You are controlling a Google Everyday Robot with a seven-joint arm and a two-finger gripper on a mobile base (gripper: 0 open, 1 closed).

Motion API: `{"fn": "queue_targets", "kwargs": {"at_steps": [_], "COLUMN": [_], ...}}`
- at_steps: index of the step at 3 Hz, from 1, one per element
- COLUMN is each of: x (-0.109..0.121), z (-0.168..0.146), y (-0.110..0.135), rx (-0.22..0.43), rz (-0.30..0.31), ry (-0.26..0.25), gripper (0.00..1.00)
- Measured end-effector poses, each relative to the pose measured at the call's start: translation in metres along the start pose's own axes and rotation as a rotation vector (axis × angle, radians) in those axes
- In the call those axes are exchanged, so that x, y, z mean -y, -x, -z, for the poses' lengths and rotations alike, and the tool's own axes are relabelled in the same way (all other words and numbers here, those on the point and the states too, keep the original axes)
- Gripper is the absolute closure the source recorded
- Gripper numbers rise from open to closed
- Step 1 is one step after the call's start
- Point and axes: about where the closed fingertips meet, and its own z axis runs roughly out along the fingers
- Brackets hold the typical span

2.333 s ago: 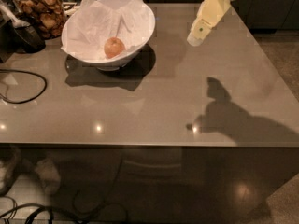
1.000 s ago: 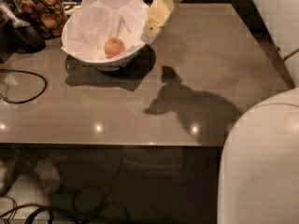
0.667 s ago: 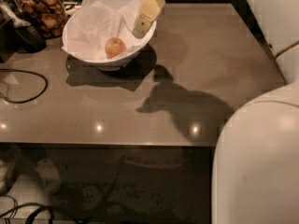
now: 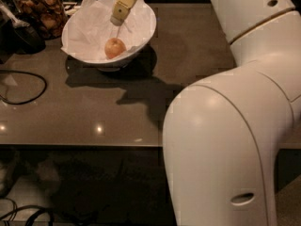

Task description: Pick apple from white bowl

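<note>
The apple [image 4: 114, 48] is small, round and orange-red with a paler patch. It lies in the white bowl [image 4: 146, 28], which is lined with crumpled white paper and stands at the back left of the grey table. My gripper [image 4: 118, 19] hangs over the bowl, just above and slightly behind the apple, apart from it. Its cream fingers point down towards the apple. My large white arm [image 4: 235, 126] fills the right side of the view.
A glass jar of brown snacks [image 4: 41, 8] stands left of the bowl at the table's back edge. A dark object [image 4: 19, 32] lies beside it. A black cable [image 4: 23, 86] loops on the table's left. The table's front edge [image 4: 84, 146] runs across the middle.
The gripper has moved left from over the table's right side to above the bowl, close over the apple. The arm has swung into view on the right.
</note>
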Motion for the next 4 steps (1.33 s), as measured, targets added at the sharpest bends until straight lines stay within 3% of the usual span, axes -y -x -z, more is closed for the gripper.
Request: {"fn": "queue_targets", "kwargs": {"at_steps": [2,4], "x": [0.01,0.016], "z": [-0.043,-0.08], "y": [0.013,0.022], "rx": [0.04,0.03], "rz": [-0.04,-0.042], "ry": [0.039,0.067], "gripper": [0.04,0.25]}}
